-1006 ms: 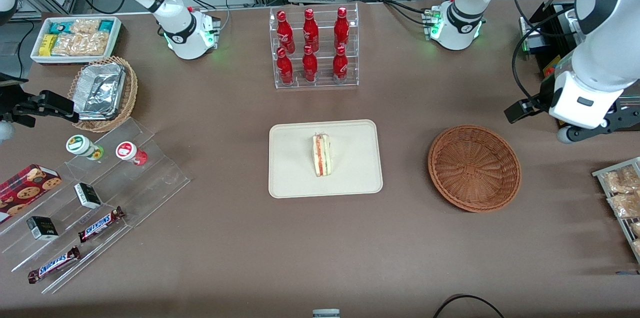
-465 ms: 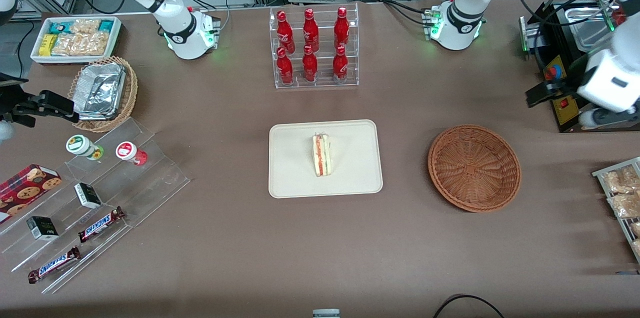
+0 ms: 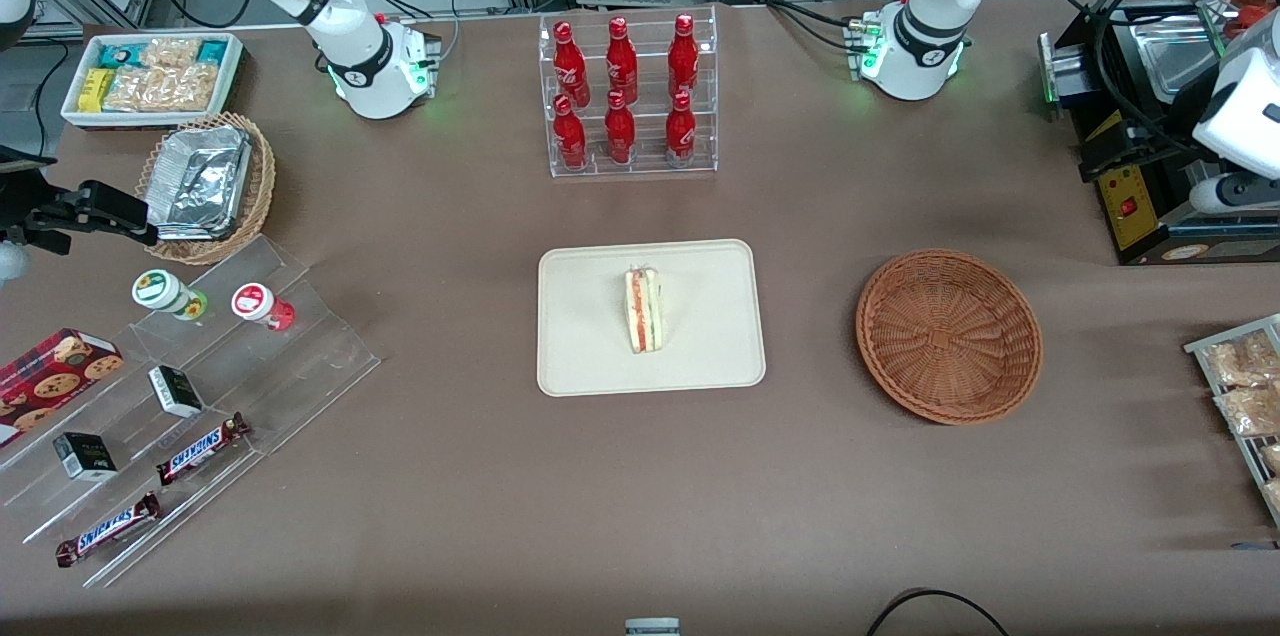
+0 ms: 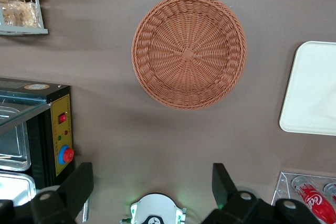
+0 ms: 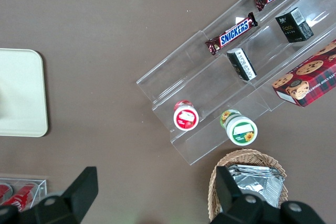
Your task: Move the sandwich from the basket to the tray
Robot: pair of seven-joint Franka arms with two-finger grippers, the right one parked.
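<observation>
1. The sandwich (image 3: 645,309) lies on the tray (image 3: 590,356); the basket (image 3: 948,336) holds nothing.
2. The gripper (image 4: 152,192) hangs high above the table near the basket, fingers (image 4: 79,184) spread wide, gripping nothing.
3. Placement looks done; next, probably only parking.

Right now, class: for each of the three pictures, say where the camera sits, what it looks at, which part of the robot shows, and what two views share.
Front view: high above the table's front edge, looking down on the tray with the sandwich, the basket and both arm bases.
Left wrist view: on the working arm, looking straight down at the basket; the open gripper hangs high above the table, holding nothing.
Right wrist view: on the parked arm, looking down at a snack shelf; its gripper fingers show.
Shared: the tray appears in all three.
</observation>
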